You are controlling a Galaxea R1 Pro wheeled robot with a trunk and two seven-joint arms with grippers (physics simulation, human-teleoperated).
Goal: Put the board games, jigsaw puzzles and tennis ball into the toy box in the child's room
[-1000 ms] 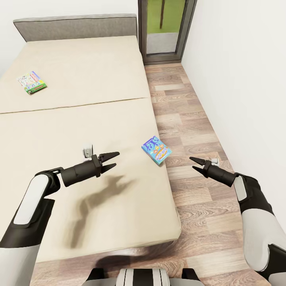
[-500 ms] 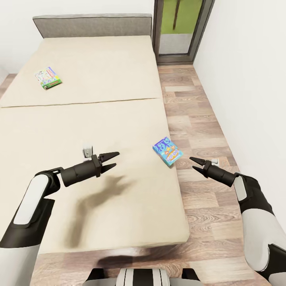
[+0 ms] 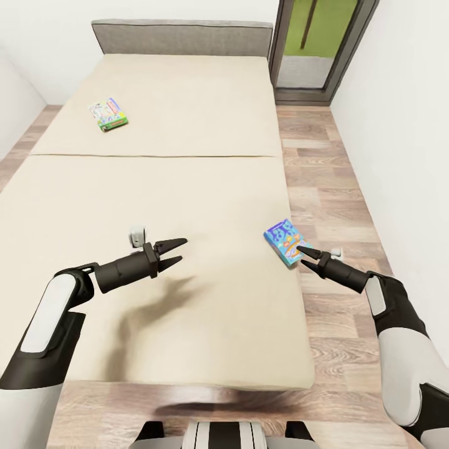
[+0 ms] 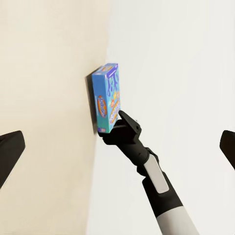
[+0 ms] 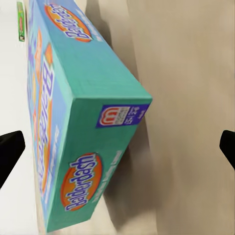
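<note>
Blue board game (image 3: pixel 285 241) at bed (image 3: pixel 156 187) edge.

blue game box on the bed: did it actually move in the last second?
No. The blue board game sits at the same spot on the bed's right edge; the camera shifted.

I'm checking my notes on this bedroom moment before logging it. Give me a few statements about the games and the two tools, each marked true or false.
1. The blue board game lies near the bed's right edge. True.
2. The right tool is shut on the blue game. False: its fingers are apart, with the tips just at the box's near corner.
3. The green-edged board game lies far up the bed, toward the headboard. True.
4. The left tool holds a puzzle. False: it is open and empty above the mattress.
5. The blue game lies on the wood floor. False: it rests on the bed.
</note>
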